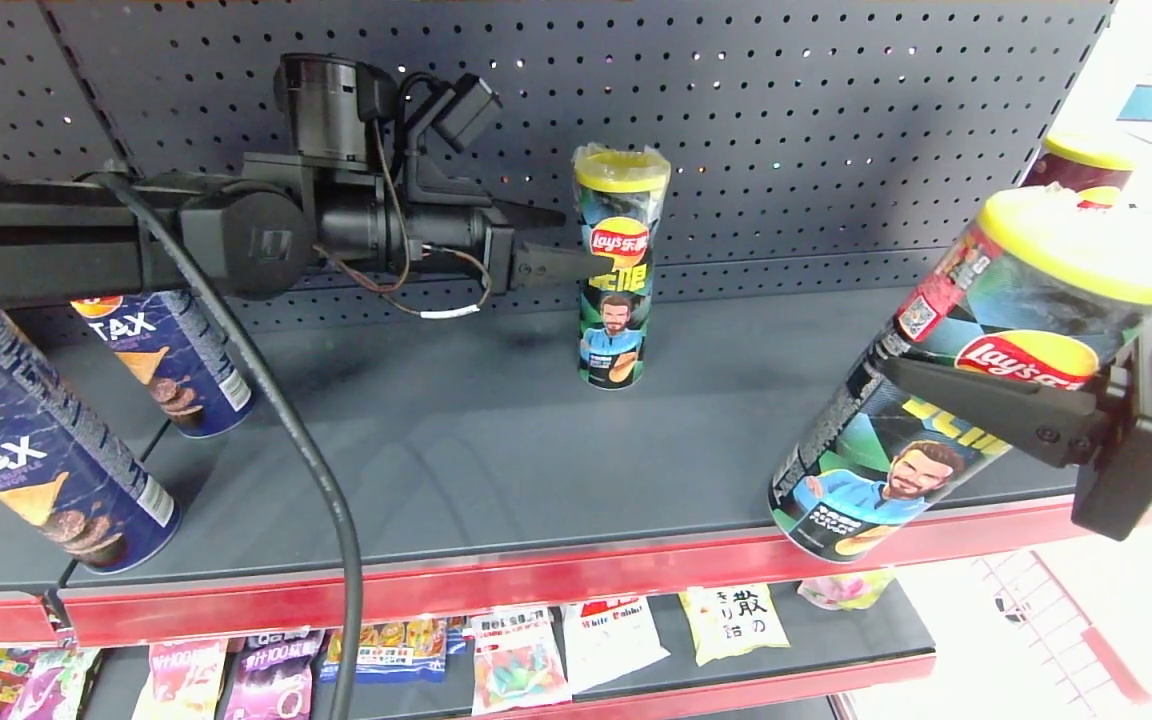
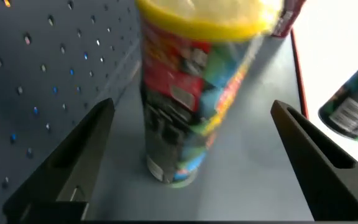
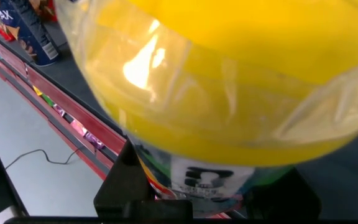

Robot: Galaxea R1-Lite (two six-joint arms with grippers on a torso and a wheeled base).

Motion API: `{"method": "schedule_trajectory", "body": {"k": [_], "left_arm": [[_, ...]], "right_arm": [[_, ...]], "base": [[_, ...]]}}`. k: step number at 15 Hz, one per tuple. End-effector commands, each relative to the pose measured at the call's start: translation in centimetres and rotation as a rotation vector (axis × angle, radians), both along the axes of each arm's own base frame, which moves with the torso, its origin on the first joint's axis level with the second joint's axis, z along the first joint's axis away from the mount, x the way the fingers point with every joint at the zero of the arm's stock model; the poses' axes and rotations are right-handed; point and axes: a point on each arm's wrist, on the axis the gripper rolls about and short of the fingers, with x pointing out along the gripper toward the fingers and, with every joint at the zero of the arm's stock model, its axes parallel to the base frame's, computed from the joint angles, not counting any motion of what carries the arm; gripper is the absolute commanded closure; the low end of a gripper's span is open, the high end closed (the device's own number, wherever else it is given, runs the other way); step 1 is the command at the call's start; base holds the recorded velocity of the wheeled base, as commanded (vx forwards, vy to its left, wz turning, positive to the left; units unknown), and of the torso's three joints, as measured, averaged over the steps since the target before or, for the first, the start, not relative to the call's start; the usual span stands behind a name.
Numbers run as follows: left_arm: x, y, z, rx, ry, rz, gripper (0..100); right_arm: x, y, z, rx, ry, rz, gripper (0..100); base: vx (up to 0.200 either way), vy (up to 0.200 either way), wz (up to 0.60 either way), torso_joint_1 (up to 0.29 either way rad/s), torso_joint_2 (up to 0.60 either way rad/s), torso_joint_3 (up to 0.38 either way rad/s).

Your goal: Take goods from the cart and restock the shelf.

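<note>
A chips can (image 1: 612, 282) with a yellow lid stands upright at the back middle of the grey shelf (image 1: 456, 450). My left gripper (image 1: 561, 242) is level with its upper half and open. In the left wrist view the same can (image 2: 185, 106) sits between the left gripper's (image 2: 192, 109) spread fingers (image 2: 82, 146), touching neither. A second, matching can (image 1: 946, 330) is tilted, its base over the shelf's front right edge. My right gripper (image 1: 946, 372) is shut on its middle. Its yellow lid (image 3: 229, 68) looms above the right gripper (image 3: 210, 190).
Two dark blue chips cans (image 1: 36, 450) (image 1: 171, 350) stand at the shelf's left. Dark red cans (image 1: 1076, 165) stand at the far right. A pegboard wall (image 1: 786, 100) backs the shelf and a red lip (image 1: 536, 575) fronts it. Snack bags (image 1: 516, 655) lie on the lower shelf.
</note>
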Motion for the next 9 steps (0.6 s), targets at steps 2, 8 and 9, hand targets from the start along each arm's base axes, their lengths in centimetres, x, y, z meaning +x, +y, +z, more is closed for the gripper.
{"method": "schedule_trajectory", "body": {"k": [2, 8, 9], "left_arm": [[1.4, -0.9, -0.5, -0.015, 0.011, -0.011, 0], [2.0, -1.7, -1.4, -0.018, 0.026, -0.048, 0], [2.1, -1.8, -1.5, -0.018, 0.026, -0.048, 0]], "right_arm": [[0.0, 0.0, 0.0, 0.000, 0.001, 0.001, 100], [0.1, -0.1, 0.0, 0.000, -0.001, -0.009, 100], [0.1, -0.1, 0.0, 0.000, -0.001, -0.009, 100]], "base": [[0.000, 0.000, 0.00, 0.000, 0.00, 0.000], [0.000, 0.000, 0.00, 0.000, 0.00, 0.000], [0.000, 0.000, 0.00, 0.000, 0.00, 0.000]]}}
